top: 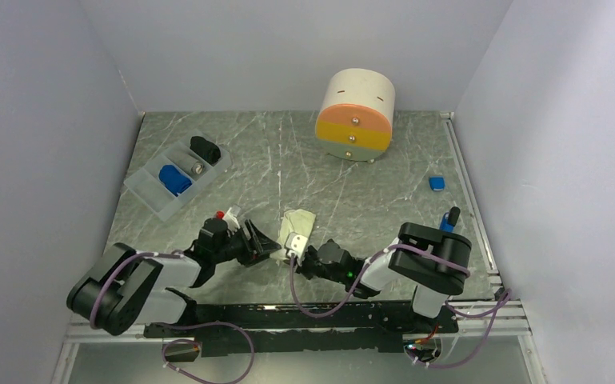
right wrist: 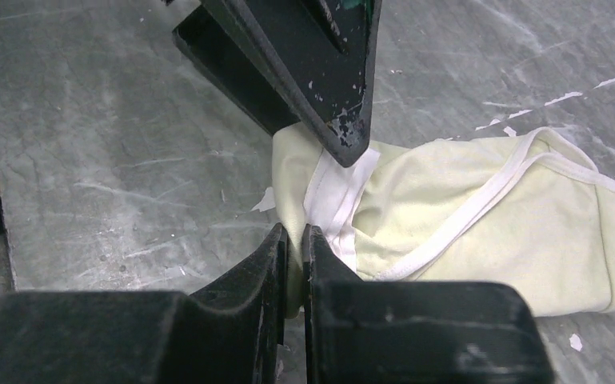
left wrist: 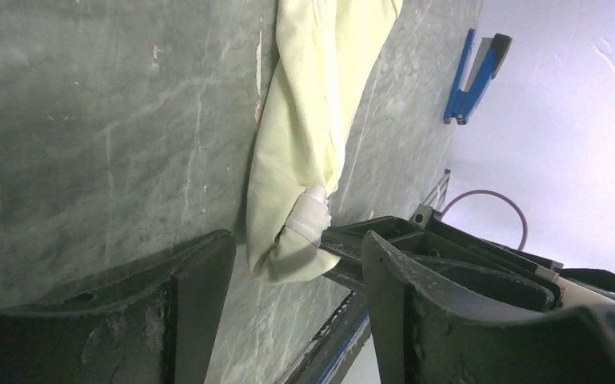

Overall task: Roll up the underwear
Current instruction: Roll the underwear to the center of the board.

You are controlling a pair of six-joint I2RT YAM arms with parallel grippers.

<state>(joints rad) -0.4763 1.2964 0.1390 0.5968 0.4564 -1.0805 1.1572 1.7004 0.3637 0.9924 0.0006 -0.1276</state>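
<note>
The grey-green marbled tabletop (top: 288, 160) carried everything. At its far side stood a round drawer unit (top: 355, 112), cream on top with orange and yellow fronts. A grey divided tray (top: 150, 194) lay at an angle near the left wall. The two arms reached in low from the near edge and met close to the middle. The left pincer (left wrist: 296, 248) stood open, its fingers well apart on either side of the near end of the cream underwear (top: 298, 224), gripping nothing; one fingertip (right wrist: 344, 144) came down right at the garment's white band. The right pincer (right wrist: 294, 236) was nearly closed, pinching the same white-banded edge between its tips. That cream garment lay partly bunched on the tabletop just beyond both pincers. The blue underwear (top: 174, 179) sat rolled in the tray's middle compartment, with a grey bundle in the compartment beyond it and a black one further on. A small blue object (top: 437, 182) lay near the right wall
</note>
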